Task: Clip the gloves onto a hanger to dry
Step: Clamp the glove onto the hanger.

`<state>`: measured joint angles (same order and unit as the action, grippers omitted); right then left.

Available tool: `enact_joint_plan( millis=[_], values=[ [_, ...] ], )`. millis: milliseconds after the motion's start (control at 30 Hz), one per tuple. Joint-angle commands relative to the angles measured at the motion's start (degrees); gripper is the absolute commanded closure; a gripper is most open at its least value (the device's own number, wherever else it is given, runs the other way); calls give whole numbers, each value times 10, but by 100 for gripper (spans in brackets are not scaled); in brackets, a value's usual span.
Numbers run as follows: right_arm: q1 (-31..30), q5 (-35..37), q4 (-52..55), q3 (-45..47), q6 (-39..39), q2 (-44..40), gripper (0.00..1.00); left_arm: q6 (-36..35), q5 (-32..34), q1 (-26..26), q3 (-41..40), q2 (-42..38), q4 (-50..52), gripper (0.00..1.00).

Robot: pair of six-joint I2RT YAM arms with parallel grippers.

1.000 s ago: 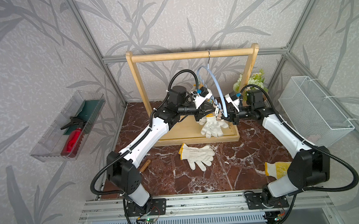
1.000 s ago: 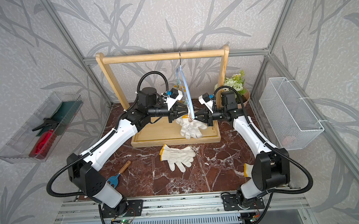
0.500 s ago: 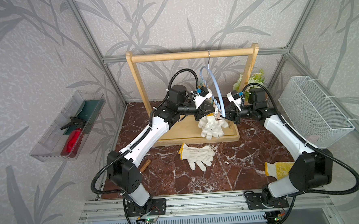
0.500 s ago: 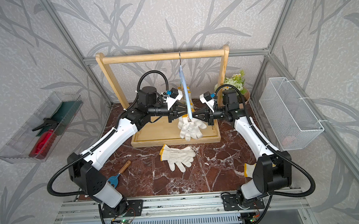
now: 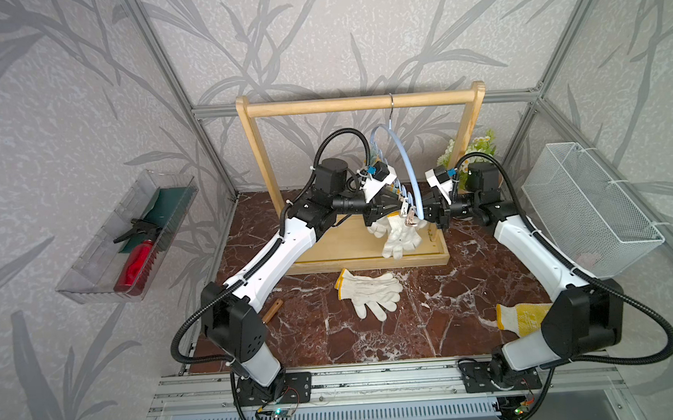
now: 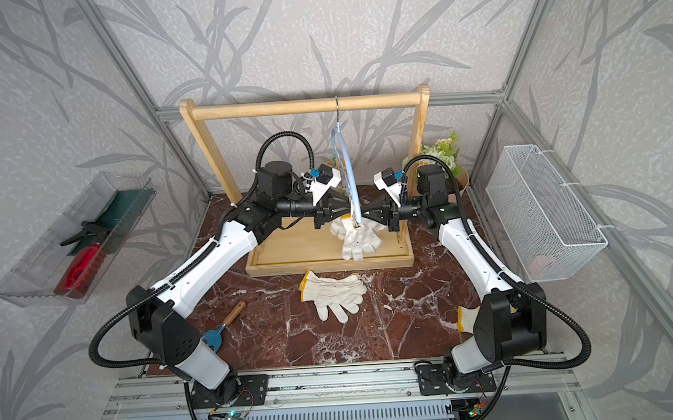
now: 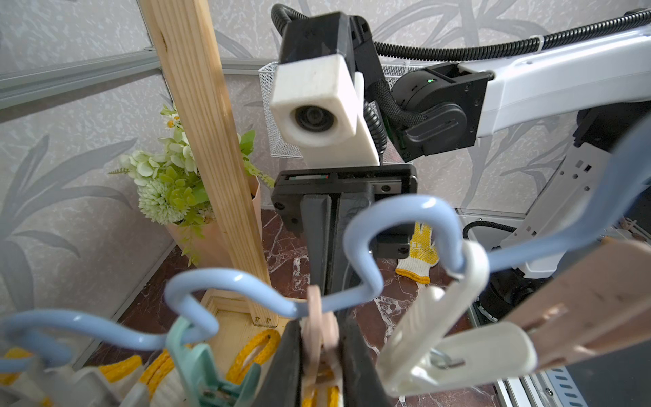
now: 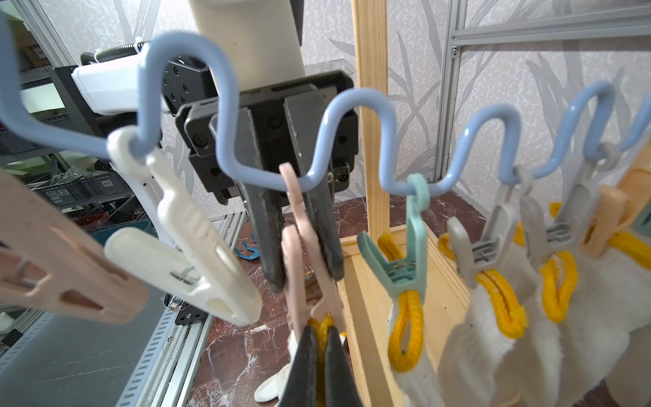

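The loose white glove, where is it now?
In both top views the loose white glove lies flat on the table, just in front of the wooden rack's base, left of the yellow glove.

Hanger [image 5: 407, 164] on rack [image 5: 321, 106], w/ gloves [image 5: 401, 235] under it; loose glove [image 5: 371, 296] on table [image 5: 432, 324] in front of rack.

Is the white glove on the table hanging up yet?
No. The white glove lies flat on the table, fingers spread, apart from the blue hanger.

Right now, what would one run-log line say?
stage: clipping glove | left gripper: shut on clip on hanger | right gripper: shut on glove cuff at clip | waiting: loose glove
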<state>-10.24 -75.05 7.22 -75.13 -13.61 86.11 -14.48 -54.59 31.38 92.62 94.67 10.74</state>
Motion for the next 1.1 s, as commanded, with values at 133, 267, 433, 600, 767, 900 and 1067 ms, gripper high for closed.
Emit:
enact_joint_plan(
  millis=[133,267,433,600,767,900,1067],
  values=[
    [-2,-15,-106,16,57,-17,100,26,15,3,-23,10,-11,100],
    [-2,-14,-114,29,62,-17,100,77,37,-1,-57,-4,-93,100],
    [-2,-9,-197,59,121,-21,100,109,24,-4,-68,-3,-127,100],
    [-2,4,-261,75,168,-21,100,143,22,-4,-100,-8,-192,100],
    [-2,29,-287,81,183,-23,100,152,19,-5,-105,-12,-199,100],
    [-2,45,-327,88,210,-27,100,162,35,-4,-108,-12,-207,100],
    [-2,58,-336,95,214,-32,100,201,70,-4,-124,-12,-253,100]
  ],
)
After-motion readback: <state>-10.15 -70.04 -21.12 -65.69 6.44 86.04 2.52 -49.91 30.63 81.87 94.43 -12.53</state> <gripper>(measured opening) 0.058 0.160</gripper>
